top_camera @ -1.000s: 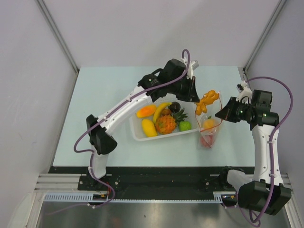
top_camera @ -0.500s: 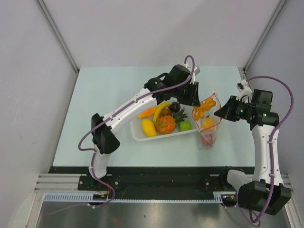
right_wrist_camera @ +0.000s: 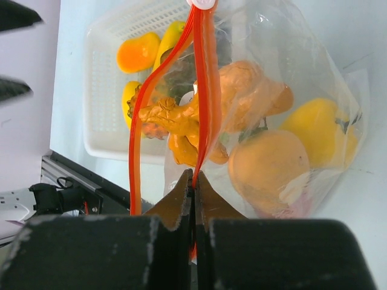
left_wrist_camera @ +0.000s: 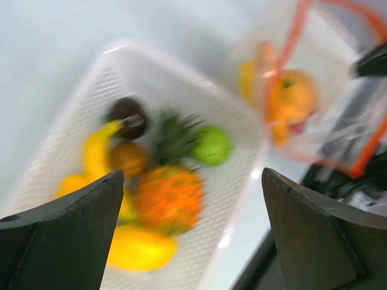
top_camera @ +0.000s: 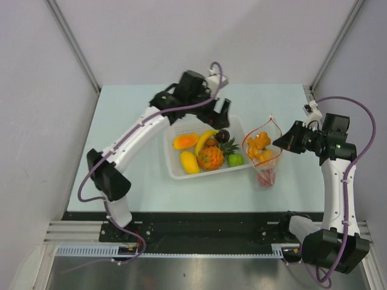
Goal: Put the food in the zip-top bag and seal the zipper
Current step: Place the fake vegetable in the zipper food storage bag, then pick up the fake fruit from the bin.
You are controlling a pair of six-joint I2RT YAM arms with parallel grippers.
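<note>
The clear zip-top bag (top_camera: pixel 264 158) stands right of the basket, its mouth gaping. My right gripper (top_camera: pixel 280 142) is shut on the red-orange zipper (right_wrist_camera: pixel 201 90) at the mouth's right side, as the right wrist view shows at the pinch (right_wrist_camera: pixel 193 179). Inside the bag lie a knobbly orange piece (right_wrist_camera: pixel 181 121), an orange fruit (right_wrist_camera: pixel 266 169) and a yellow one (right_wrist_camera: pixel 320 133). My left gripper (top_camera: pixel 221 112) hovers open and empty over the basket's far edge. More food stays in the basket: pineapple (top_camera: pixel 211 157), banana (top_camera: pixel 206 138), green fruit (top_camera: pixel 235 159), dark purple fruit (top_camera: pixel 222 135).
The white perforated basket (top_camera: pixel 172 172) sits mid-table, also holding an orange piece (top_camera: pixel 185 141) and a yellow one (top_camera: pixel 189 162). The left wrist view is blurred by motion and shows the basket rim (left_wrist_camera: pixel 121 48) and bag (left_wrist_camera: pixel 338 115) below. Walls close in on three sides.
My left gripper opened and let the knobbly orange piece go into the bag, then swung back left over the basket's far edge. The right gripper kept its hold.
</note>
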